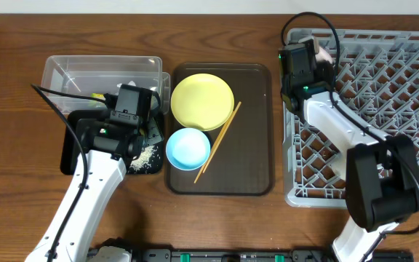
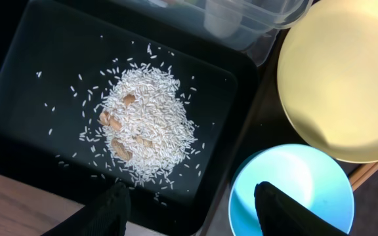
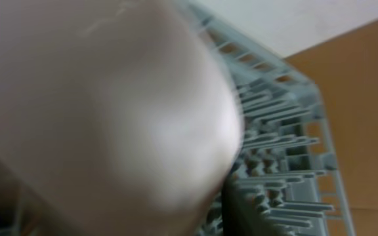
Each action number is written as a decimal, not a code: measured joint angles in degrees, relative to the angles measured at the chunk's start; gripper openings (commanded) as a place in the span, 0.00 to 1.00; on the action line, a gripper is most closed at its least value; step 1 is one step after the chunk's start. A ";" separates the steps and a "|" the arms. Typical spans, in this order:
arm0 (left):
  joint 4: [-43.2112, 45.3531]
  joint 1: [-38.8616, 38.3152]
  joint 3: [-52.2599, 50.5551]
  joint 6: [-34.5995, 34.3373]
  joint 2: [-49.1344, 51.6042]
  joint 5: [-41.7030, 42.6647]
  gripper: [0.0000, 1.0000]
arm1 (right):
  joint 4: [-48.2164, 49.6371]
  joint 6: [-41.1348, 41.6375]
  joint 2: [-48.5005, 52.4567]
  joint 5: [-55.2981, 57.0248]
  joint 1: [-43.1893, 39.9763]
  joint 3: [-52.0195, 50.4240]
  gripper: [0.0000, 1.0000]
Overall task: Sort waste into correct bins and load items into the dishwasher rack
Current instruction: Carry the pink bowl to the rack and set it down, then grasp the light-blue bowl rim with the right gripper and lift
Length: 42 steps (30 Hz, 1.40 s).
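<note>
Currently the right pincer [image 1: 317, 58] is releasing the pale cup [image 3: 110, 111] over the upper-left corner of the dishwasher rack [image 1: 413, 73], while the left pincer [image 2: 195, 210] is hovering open over the rice [image 2: 143, 118].

Through the cameras it looked to me like a staged test bench rather than a lived-in kitchen: a bare wood-grain table [image 1: 13, 182] with the left arm [image 1: 86, 196] and right arm [image 1: 333, 120] mounted at its near edge, and a black cable [image 1: 49, 92] trailing loose. The kitchen part (such as it was) came from props: a grey dishwasher rack [image 1: 413, 73], and a yellow plate [image 1: 202, 100], light-blue bowl [image 1: 188, 148] and chopsticks [image 1: 220, 138] on a brown serving tray [image 1: 257, 145].
</note>
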 measured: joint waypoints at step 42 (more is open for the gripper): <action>-5.33 14.45 0.00 -0.02 0.00 -0.28 0.69 | -15.02 18.62 0.24 -61.96 22.51 -0.26 0.45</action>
